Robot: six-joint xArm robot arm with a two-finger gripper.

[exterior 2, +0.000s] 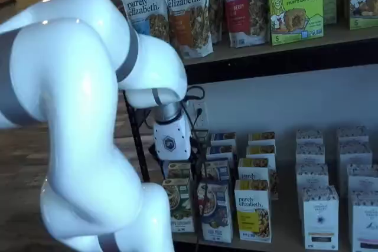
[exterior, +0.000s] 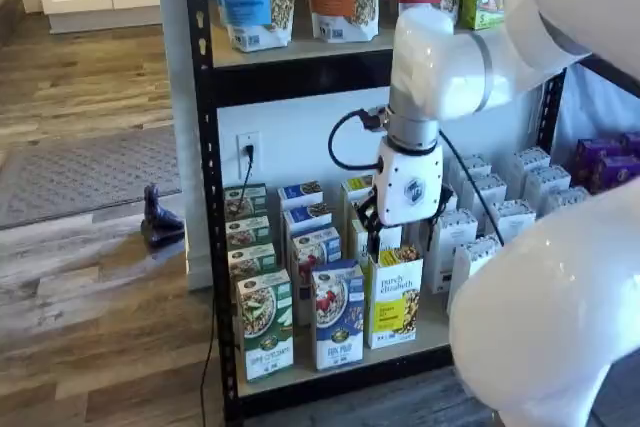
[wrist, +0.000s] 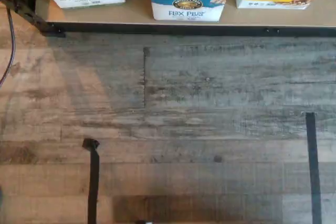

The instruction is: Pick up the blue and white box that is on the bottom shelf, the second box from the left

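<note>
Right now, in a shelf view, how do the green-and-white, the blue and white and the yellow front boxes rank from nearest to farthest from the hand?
1. The blue and white box, in the middle.
2. The yellow box, rightmost of the three.
3. The green-and-white box, leftmost.
</note>
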